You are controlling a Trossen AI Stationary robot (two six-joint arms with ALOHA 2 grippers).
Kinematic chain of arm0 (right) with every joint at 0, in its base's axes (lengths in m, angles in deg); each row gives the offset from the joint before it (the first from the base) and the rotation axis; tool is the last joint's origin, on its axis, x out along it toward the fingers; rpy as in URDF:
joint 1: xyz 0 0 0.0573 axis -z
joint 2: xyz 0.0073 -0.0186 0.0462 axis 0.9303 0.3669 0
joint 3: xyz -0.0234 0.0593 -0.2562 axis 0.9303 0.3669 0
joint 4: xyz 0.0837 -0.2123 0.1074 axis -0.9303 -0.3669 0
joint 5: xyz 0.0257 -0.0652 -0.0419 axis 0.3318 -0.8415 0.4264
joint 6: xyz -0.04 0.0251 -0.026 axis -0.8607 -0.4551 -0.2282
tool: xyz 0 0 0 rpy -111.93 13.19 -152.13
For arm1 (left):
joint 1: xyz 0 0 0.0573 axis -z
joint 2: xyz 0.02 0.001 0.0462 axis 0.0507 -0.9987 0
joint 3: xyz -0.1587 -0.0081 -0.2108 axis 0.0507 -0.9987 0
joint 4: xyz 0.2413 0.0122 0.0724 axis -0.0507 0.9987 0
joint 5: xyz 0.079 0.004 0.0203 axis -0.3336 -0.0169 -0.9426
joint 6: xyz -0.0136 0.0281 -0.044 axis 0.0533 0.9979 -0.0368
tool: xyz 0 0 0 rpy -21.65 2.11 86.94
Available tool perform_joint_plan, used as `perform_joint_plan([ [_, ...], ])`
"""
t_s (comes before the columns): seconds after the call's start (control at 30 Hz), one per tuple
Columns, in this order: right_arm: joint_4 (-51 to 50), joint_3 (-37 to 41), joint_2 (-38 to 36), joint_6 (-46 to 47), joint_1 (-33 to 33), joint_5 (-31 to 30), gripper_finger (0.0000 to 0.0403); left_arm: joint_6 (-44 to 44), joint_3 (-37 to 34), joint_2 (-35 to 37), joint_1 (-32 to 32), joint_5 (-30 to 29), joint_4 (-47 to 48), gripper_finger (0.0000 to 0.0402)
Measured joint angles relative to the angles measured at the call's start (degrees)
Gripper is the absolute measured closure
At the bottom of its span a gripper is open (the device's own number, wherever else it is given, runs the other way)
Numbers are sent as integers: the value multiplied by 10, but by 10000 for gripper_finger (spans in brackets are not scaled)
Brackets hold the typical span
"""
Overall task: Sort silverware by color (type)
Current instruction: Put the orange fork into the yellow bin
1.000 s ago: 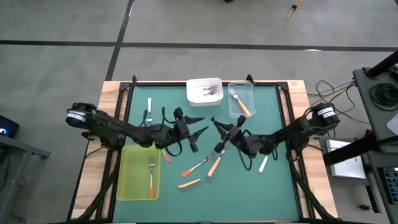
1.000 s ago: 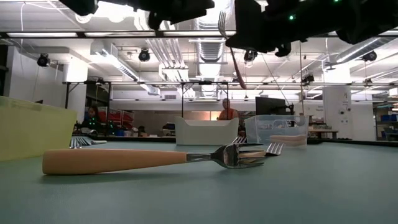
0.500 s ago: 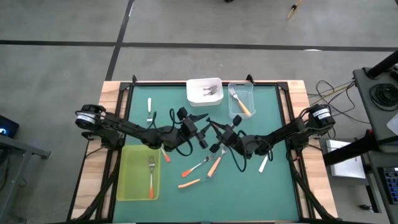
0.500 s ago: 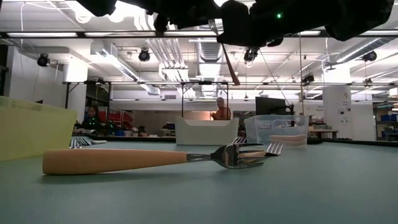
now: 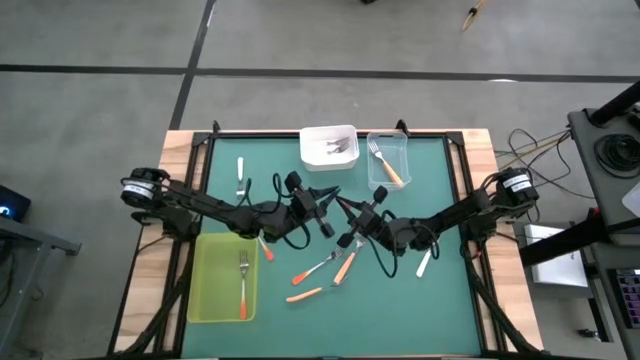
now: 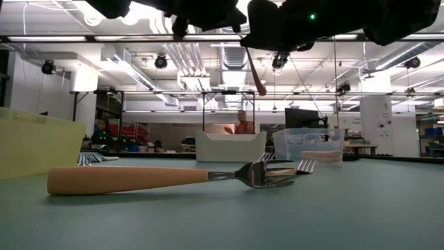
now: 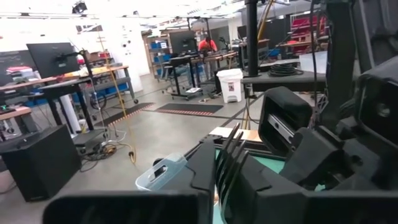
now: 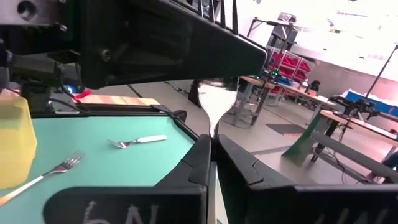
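Forks lie about both claws, and one fork hangs in the air between them. The left claw is closed tight, with the tines standing up between its fingers. The right claw is pinched narrow on the same fork's neck. In the low view its red-orange handle points down under the two claws, clear of the mat.

Six forks lie loose on the green mat:
- Two have white handles, one far out behind the left claw and one beside the right arm.
- Two red-orange ones, and, lie on the mat just under the left claw.
- Two light orange ones, and, lie under the right claw.

There are three trays. The yellow-green tray beside the left arm holds one red-orange fork. The clear tray beyond the right claw holds one light orange fork. The white tray beyond both claws holds two forks
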Motion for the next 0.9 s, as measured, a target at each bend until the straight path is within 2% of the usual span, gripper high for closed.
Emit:
perform_joint_plan([
  [0.17, 0, 0, 0, 10, 3, -1, 389, 3, 0, 0, 0, -17, 1, 400],
  [0.3, 0, 0, 0, 21, 3, -5, 368, 3, 0, 2, 1, -18, 3, 401],
  [0.7, -18, 0, 0, 52, 4, -8, 258, 13, 0, 4, 2, -17, 2, 401],
  [0.9, -18, 0, 0, 48, 4, -7, 217, 19, 0, 6, 2, -18, 2, 401],
])
